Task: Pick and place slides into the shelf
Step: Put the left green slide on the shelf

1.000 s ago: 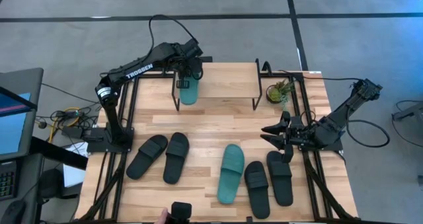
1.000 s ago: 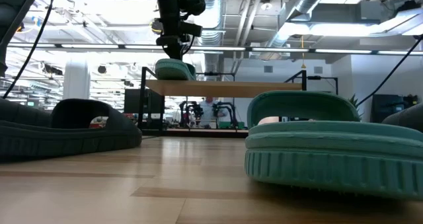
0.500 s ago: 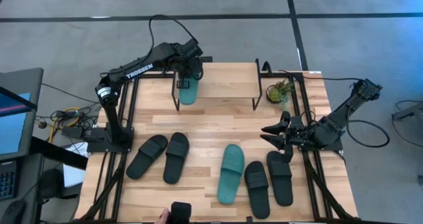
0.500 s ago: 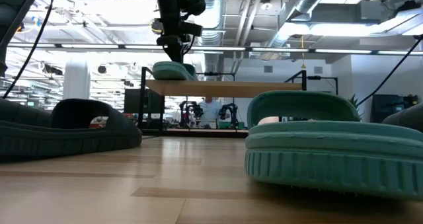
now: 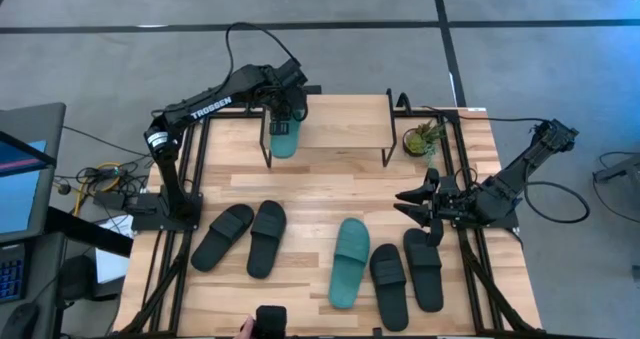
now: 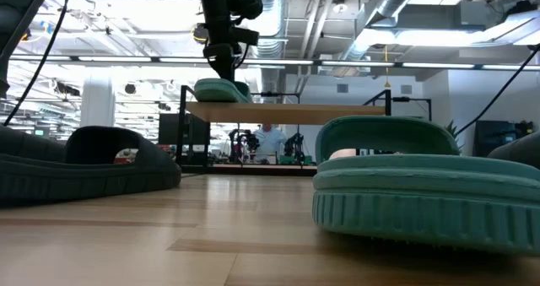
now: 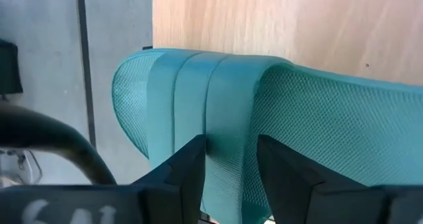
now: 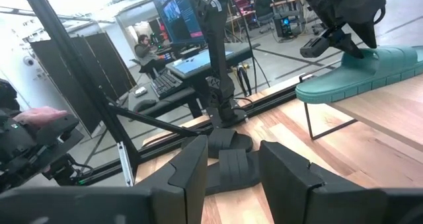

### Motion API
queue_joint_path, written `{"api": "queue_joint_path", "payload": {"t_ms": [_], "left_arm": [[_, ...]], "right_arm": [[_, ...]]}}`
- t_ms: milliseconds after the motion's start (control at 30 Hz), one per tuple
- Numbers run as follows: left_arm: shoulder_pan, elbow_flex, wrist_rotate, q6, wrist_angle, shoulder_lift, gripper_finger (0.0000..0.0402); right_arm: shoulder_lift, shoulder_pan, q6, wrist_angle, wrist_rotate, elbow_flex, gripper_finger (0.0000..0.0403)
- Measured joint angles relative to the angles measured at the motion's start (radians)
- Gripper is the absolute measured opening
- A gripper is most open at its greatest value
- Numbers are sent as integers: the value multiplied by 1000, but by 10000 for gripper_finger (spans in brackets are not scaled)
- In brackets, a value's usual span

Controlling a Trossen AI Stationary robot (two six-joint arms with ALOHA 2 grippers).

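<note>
A teal slide [image 5: 284,139] lies sole-down on the left end of the shelf [image 5: 340,124], its near end just over the shelf's front edge. My left gripper [image 5: 283,114] stands above it, pointing steeply down, its fingers apart on either side of the slide's strap [image 7: 228,118]. The other teal slide [image 5: 349,262] lies flat on the table, with a black pair [image 5: 245,237] to its left and another black pair [image 5: 405,276] to its right. My right gripper [image 5: 412,205] waits open at the table's right side, level, with nothing between its fingers. My left gripper comes from above, one finger [image 7: 188,168] on each side of the teal slide's strap ridge [image 7: 228,158]. Whether the fingers touch the strap I cannot tell. The slide lies on the shelf board [image 6: 295,112].
A small potted plant [image 5: 424,137] stands at the shelf's right end. A hand holds a black device at the table's near edge. Bare tabletop lies between the shelf and the slides. A person [image 8: 142,49] sits at a desk beyond the table.
The teal slide on the shelf has sunk a little and now lies flat on the board. Both arms have kept their places.
</note>
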Motion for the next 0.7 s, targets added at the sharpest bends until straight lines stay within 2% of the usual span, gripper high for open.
{"api": "queue_joint_path", "payload": {"t_ms": [400, 700], "left_arm": [[27, 0, -1, -211, 14, 0, 128], [27, 0, -2, -249, 13, 0, 128]], "right_arm": [[0, 0, 0, 0, 0, 0, 122], [0, 0, 0, 0, 0, 0, 122]]}}
